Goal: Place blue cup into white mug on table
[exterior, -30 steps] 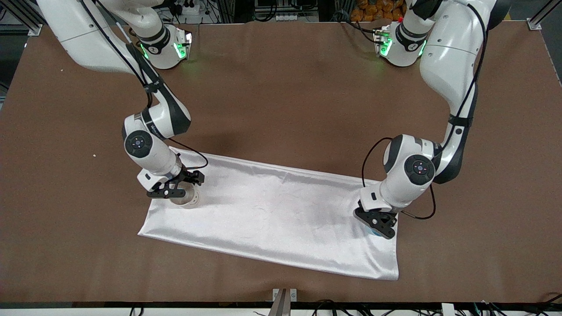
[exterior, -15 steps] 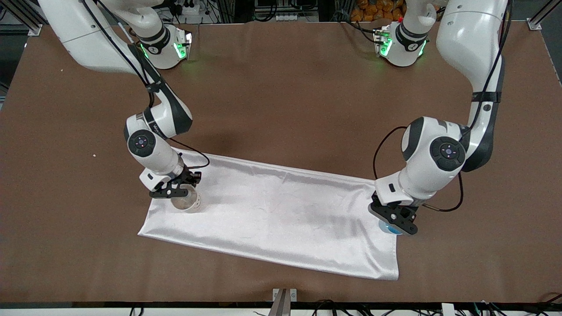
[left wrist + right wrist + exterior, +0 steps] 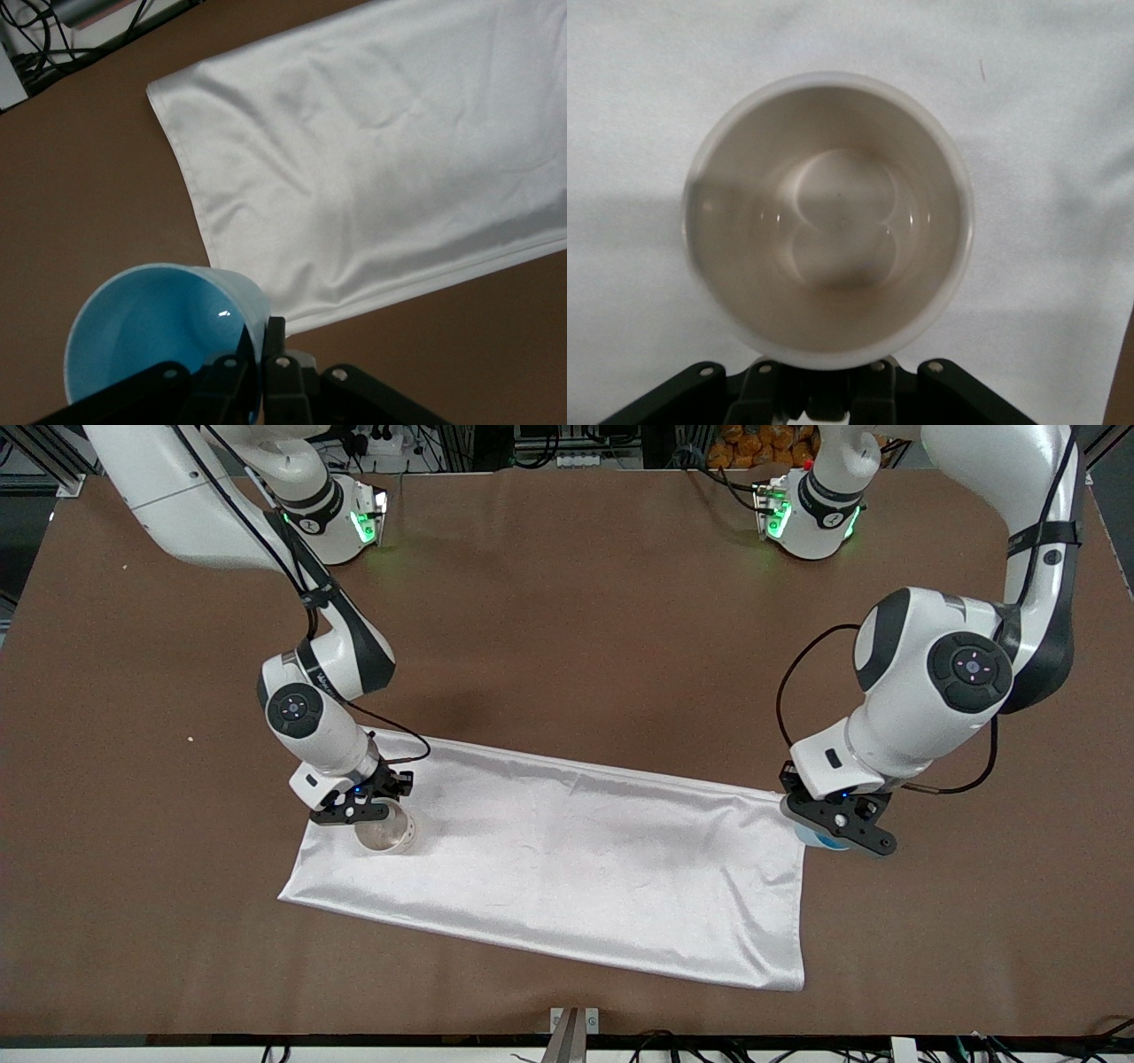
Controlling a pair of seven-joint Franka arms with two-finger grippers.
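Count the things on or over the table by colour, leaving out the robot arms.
Blue: 1, the blue cup, held by the left gripper.
White: 2, the white mug, held by the right gripper, and the cloth.
Total: 3

I've got the right tool [image 3: 359,812] over the cloth [image 3: 567,859], near the corner at the right arm's end of the desk [image 3: 567,602], and the white mug [image 3: 387,834] sits directly under it, its mouth facing up at my wrist camera, its wall between the fingers. My left tool [image 3: 840,831] is up over the cloth's edge at the left arm's end, where cloth gives way to bare desk. The blue cup [image 3: 813,837] hangs from it, wall pinched between the fingers [image 3: 232,382], tilted, its mouth toward my wrist camera. Mug and cup are well apart, the length of the cloth between them.
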